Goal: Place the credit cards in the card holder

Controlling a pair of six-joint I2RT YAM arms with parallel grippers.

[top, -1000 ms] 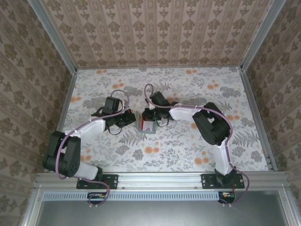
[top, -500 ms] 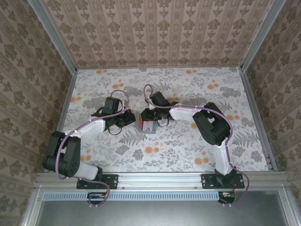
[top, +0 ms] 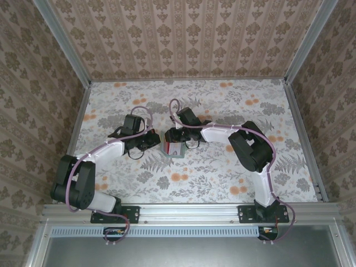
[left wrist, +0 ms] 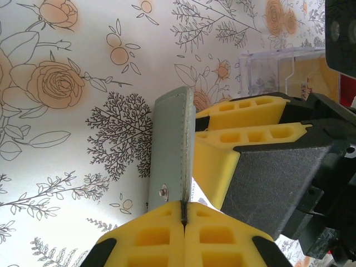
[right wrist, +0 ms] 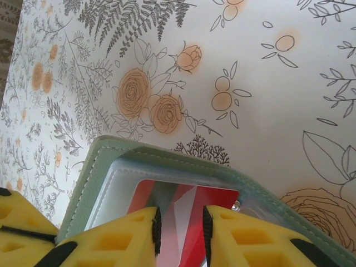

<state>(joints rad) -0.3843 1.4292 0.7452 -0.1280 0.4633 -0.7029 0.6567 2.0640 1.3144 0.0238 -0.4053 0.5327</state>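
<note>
Left gripper (left wrist: 183,216) clamps the flat sage grey-green card holder (left wrist: 173,144) at mid-table, while the right gripper (right wrist: 179,225), fingers narrowly parted, sits over a thin red credit card (right wrist: 219,203) inside its clear pocket (right wrist: 119,183).

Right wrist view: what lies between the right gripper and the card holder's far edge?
The red credit card, tucked into the card holder's clear pocket, in the right wrist view.
</note>
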